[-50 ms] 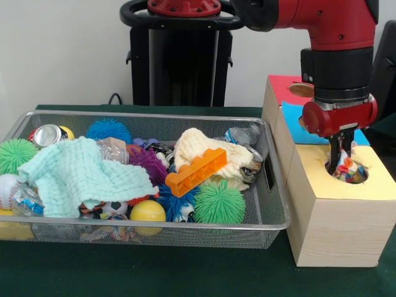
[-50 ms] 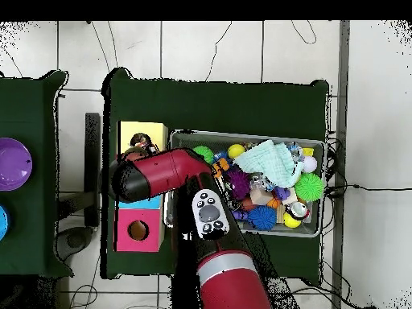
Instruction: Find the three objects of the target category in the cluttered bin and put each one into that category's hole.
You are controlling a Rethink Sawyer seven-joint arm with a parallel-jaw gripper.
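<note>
The hand (image 1: 340, 162) hangs straight above the yellow hole (image 1: 350, 169), closed on a colourful crumpled wrapper (image 1: 348, 171) already partly inside it.

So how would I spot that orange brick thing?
Look in the wire mesh bin on the green table. Near its middle, an orange toy brick lies tilted across a cream knitted cloth; it is the only hard, studded, straight-edged piece among spiky balls and cloths.

Fingers (image 1: 341, 162) visible at yellow hole (image 1: 365, 162)

Red arm (image 1: 334, 21), black wrist, red claw (image 1: 342, 162)
</note>
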